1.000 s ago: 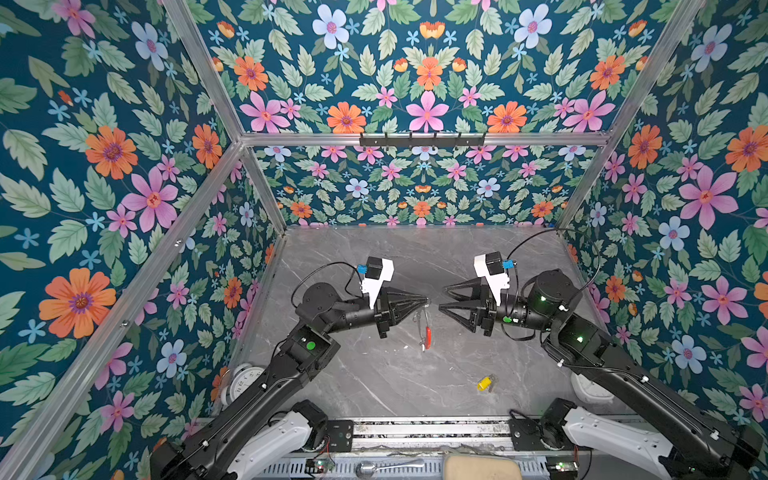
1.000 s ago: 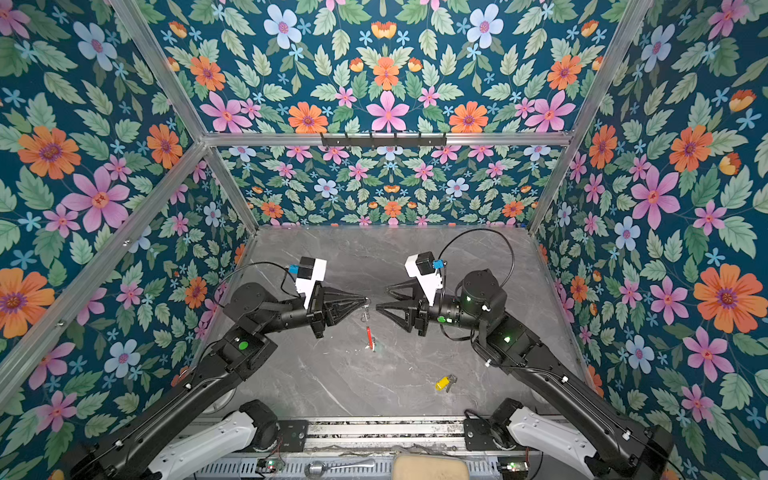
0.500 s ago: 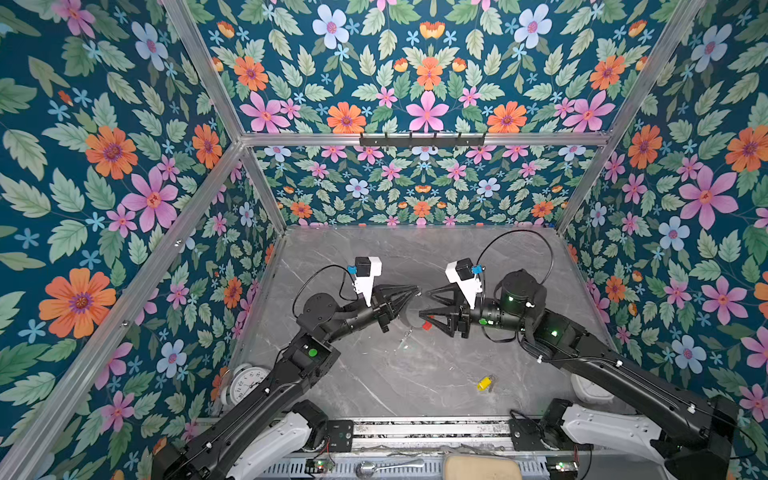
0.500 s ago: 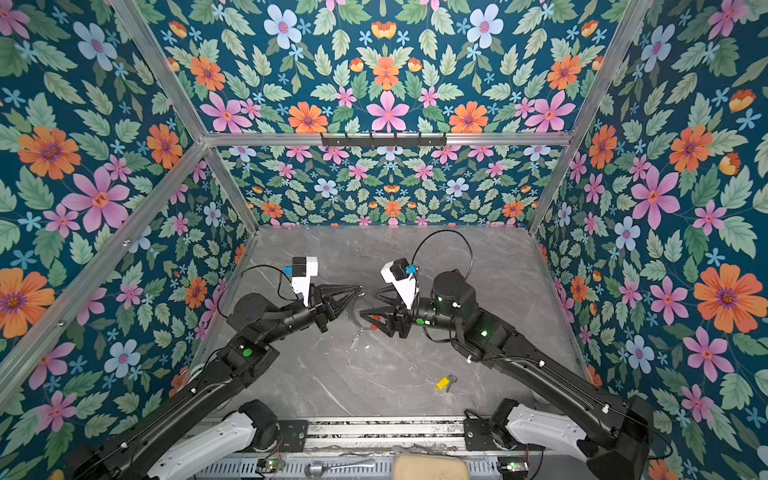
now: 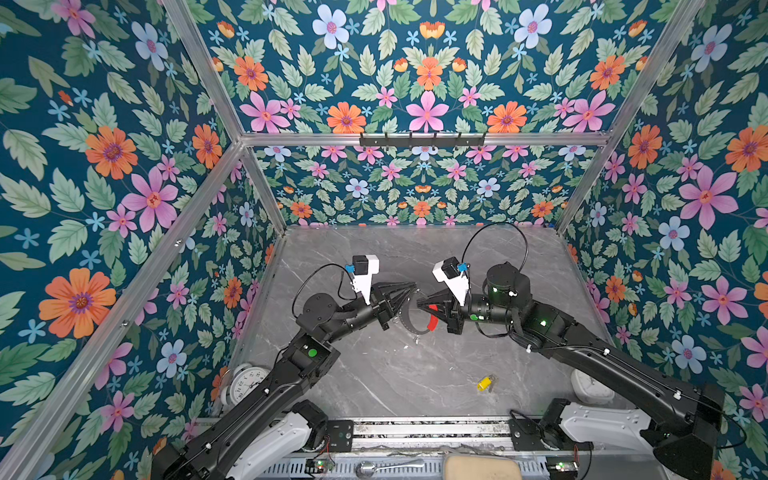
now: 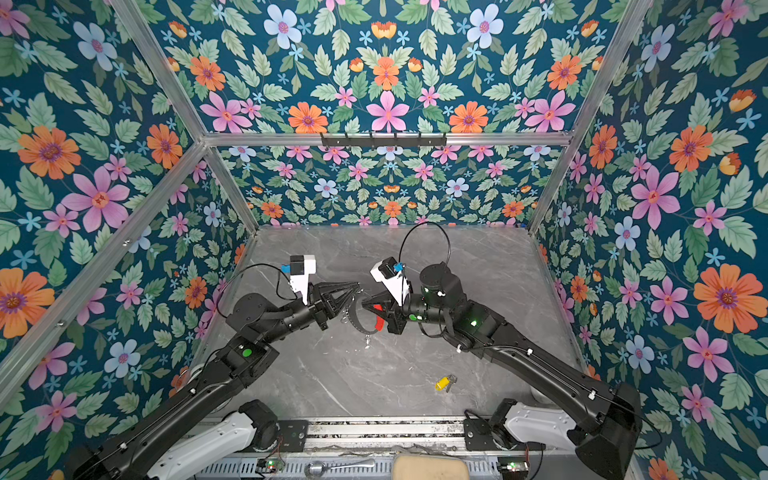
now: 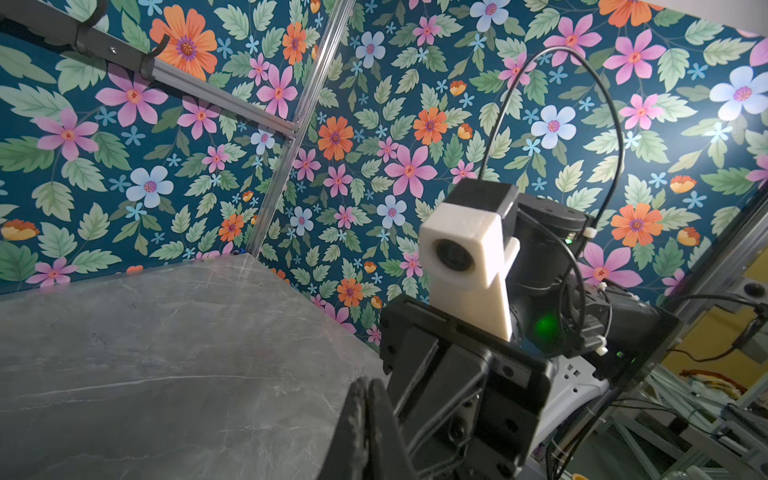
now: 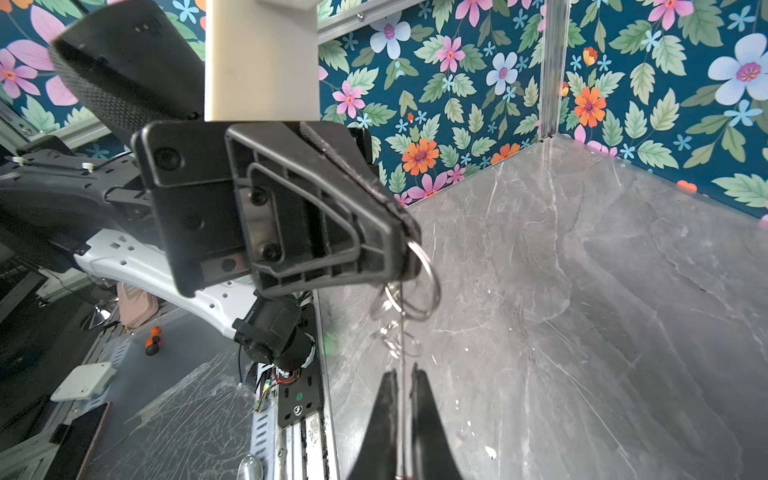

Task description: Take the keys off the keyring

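The keyring (image 5: 409, 324), a thin dark hoop with a red sleeve (image 5: 432, 322), hangs above the table between both grippers in both top views. My right gripper (image 8: 401, 370) is shut on the hoop's wire (image 8: 401, 332), which shows edge-on. My left gripper (image 5: 413, 286) faces it, fingers together, pinching a small split ring (image 8: 430, 274) on the hoop. Its fingers (image 7: 376, 399) show closed in the left wrist view. One key with a yellow tag (image 5: 484, 382) lies loose on the table, front right. Small pale pieces (image 5: 417, 338) dangle under the hoop; I cannot tell whether a key is among them.
A white alarm clock (image 5: 245, 380) stands at the front left by the left arm, and a white rounded object is partly behind the right arm. A black hook rail (image 5: 422, 139) is on the back wall. A spoon (image 5: 386, 465) lies on the front rail.
The right gripper has moved sideways toward the left gripper. The right gripper, open before, has shut on the hoop that hung from the left gripper alone.
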You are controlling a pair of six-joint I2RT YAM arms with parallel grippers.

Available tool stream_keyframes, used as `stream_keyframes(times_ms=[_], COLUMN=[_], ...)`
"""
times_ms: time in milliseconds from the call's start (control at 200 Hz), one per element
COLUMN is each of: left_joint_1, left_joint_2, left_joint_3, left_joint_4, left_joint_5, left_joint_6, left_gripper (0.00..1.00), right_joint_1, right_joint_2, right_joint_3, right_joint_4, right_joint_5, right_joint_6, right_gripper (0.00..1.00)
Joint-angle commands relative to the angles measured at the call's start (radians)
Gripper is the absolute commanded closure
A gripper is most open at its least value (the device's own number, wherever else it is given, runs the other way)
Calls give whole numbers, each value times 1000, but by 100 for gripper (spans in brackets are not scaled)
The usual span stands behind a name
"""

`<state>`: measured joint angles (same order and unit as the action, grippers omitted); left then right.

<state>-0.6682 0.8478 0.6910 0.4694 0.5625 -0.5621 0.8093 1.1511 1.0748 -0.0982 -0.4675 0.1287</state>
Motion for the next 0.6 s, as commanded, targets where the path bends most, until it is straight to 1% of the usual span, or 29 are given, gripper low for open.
stream_keyframes(times_ms=[0, 75, 130, 185, 245, 375, 515, 595], left_joint_1=[-1, 0, 0, 1, 2, 5, 5, 5], left_joint_2=[-29, -56, -69, -75, -71, -51, -16, 14], left_joint_3=[0, -4, -5, -8, -6, -1, -17, -16], left_joint_4=[-22, -62, -93, -103, -124, -150, -35, 15], left_joint_5=[0, 13, 38, 86, 121, 153, 246, 298], left_joint_6=[44, 76, 103, 120, 133, 142, 82, 50], left_gripper=[54, 40, 33, 28, 27, 26, 25, 26], right_joint_1=[-27, -57, -84, -106, -125, -168, -177, -177], right_joint_2=[-15, -30, -42, -55, -70, -97, -99, -89], right_joint_3=[15, 26, 31, 30, 33, 40, 47, 49], right_joint_4=[-41, -73, -94, -101, -115, -122, -107, -80], right_joint_5=[-54, -117, -172, -224, -268, -372, -447, -473], right_joint_6=[2, 11, 18, 22, 22, 32, 38, 56], right_gripper=[100, 100, 100, 100, 100, 100, 100, 100])
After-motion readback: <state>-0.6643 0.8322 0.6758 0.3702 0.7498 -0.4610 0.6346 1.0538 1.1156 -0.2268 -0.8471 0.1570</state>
